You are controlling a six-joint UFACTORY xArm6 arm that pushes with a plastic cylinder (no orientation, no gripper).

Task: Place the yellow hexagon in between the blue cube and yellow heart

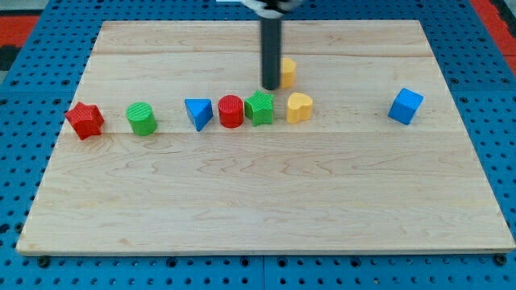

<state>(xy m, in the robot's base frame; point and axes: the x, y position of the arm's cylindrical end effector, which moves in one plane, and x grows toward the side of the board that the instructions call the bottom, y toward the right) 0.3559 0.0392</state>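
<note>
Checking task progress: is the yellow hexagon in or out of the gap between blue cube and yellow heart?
Out. The yellow hexagon sits above the yellow heart, beside my tip; blue cube far right.

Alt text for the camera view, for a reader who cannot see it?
My tip touches the yellow hexagon's left side near the wooden board's top. Below runs a row: red star, green cylinder, blue triangle, red cylinder, green block, yellow heart, blue cube.

You have eight blocks on the board (266, 201): two red (85, 120) (230, 111), two green (142, 118) (260, 108), two blue (197, 113) (405, 105) and two yellow (288, 72) (299, 106).
</note>
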